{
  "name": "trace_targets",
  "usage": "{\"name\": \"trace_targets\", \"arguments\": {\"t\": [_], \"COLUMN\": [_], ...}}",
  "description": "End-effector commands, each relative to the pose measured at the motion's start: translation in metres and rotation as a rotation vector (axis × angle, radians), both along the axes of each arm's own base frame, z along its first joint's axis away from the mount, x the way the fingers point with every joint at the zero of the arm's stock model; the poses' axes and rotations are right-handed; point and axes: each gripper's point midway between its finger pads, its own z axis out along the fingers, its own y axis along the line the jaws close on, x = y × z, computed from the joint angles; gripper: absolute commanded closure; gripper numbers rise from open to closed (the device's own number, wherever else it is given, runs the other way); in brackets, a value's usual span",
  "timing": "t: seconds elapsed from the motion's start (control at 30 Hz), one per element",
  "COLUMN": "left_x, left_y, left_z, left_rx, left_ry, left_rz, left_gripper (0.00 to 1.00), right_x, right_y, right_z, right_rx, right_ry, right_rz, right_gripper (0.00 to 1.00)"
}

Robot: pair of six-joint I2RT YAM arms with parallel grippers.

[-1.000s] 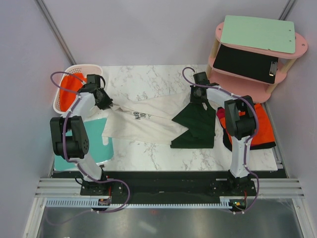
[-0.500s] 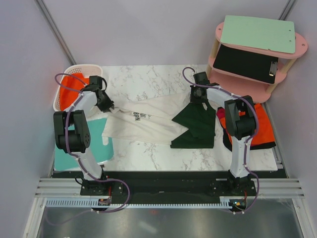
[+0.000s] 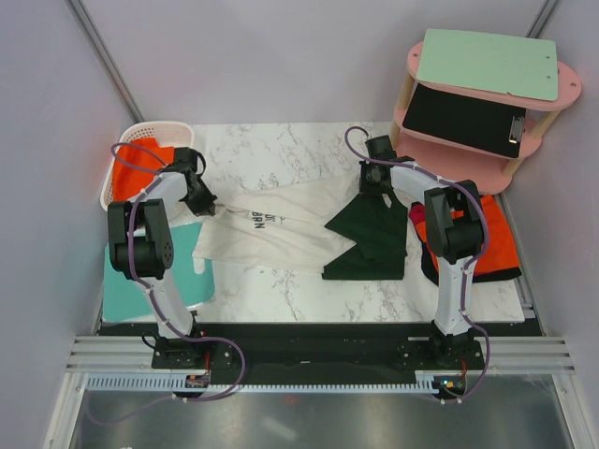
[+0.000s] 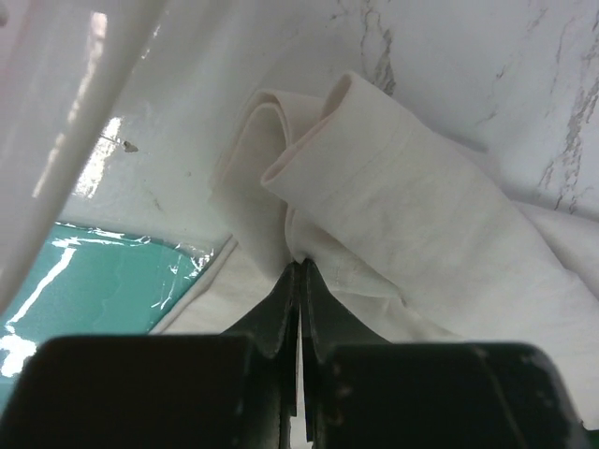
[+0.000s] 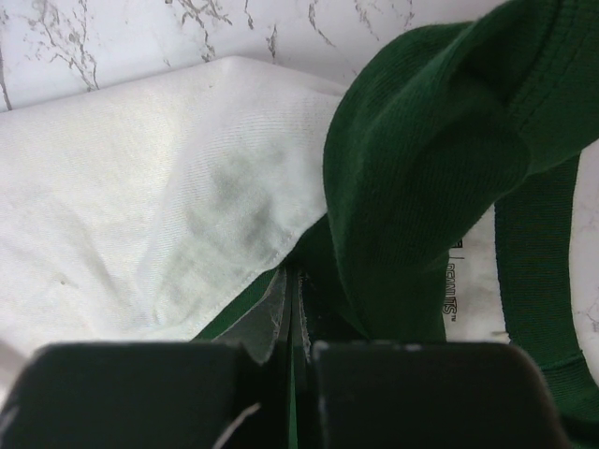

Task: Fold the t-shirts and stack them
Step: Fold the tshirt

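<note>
The cream-white t-shirt (image 3: 281, 234) with dark lettering lies spread across the middle of the marble table. Its dark green sleeves and collar lie crumpled at its right end. My left gripper (image 3: 204, 198) is shut on the cream shirt's left edge; in the left wrist view (image 4: 299, 264) the closed jaws pinch a bunched fold of the cream cloth (image 4: 412, 206). My right gripper (image 3: 371, 190) is shut on the green part of the same shirt; in the right wrist view (image 5: 292, 273) green cloth (image 5: 421, 150) bunches over the jaws, with the cream cloth (image 5: 168, 187) beside it.
A white basket (image 3: 120, 148) with orange cloth stands at the back left. A teal board (image 3: 159, 281) lies at the left, near the front. A pink two-tier shelf (image 3: 552, 122) stands at the back right, and an orange and black garment (image 3: 491, 238) lies below it.
My left arm's elbow has swung up and to the right, and the cream shirt's left corner has stayed in place. The right arm has not moved.
</note>
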Motion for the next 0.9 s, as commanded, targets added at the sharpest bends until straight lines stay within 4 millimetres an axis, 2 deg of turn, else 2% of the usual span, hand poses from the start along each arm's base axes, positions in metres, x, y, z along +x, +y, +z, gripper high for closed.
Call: {"name": "trace_targets", "arguments": {"t": [0.0, 0.07, 0.1, 0.27, 0.37, 0.4, 0.43, 0.47, 0.63, 0.73, 0.87], "left_x": [0.019, 0.018, 0.017, 0.010, 0.010, 0.010, 0.008, 0.011, 0.008, 0.003, -0.014], "left_y": [0.013, 0.020, 0.022, 0.044, 0.053, 0.057, 0.057, 0.058, 0.056, 0.055, 0.056], "left_z": [0.021, 0.031, 0.044, 0.080, 0.087, 0.087, 0.078, 0.079, 0.055, 0.050, 0.043], "left_rx": [0.060, 0.087, 0.098, 0.202, 0.220, 0.226, 0.228, 0.228, 0.221, 0.217, 0.224], "left_ry": [-0.072, -0.093, -0.121, -0.175, -0.173, -0.169, -0.134, -0.132, -0.047, -0.029, 0.020], "left_rz": [0.036, 0.056, 0.066, 0.125, 0.150, 0.159, 0.154, 0.157, 0.153, 0.151, 0.165], "left_gripper": [0.98, 0.98, 0.98, 0.98, 0.98, 0.98, 0.98, 0.98, 0.98, 0.98, 0.98], "right_x": [-0.006, -0.005, -0.005, -0.001, 0.002, 0.003, 0.003, 0.005, 0.008, 0.009, 0.008], "right_y": [0.000, -0.002, -0.002, -0.021, -0.035, -0.038, -0.042, -0.049, -0.064, -0.065, -0.059], "right_z": [-0.017, -0.017, -0.016, -0.014, -0.011, -0.010, -0.010, -0.008, -0.007, -0.008, -0.009], "right_rx": [0.001, -0.009, -0.009, -0.061, -0.061, -0.058, -0.058, -0.053, -0.057, -0.051, -0.027], "right_ry": [0.038, 0.032, 0.031, 0.017, 0.012, 0.010, 0.010, 0.009, 0.005, 0.010, 0.016], "right_rz": [-0.002, -0.010, -0.010, -0.081, -0.125, -0.135, -0.146, -0.163, -0.195, -0.194, -0.165], "right_gripper": [1.00, 1.00, 1.00, 1.00, 1.00, 1.00, 1.00, 1.00, 1.00, 1.00, 1.00]}}
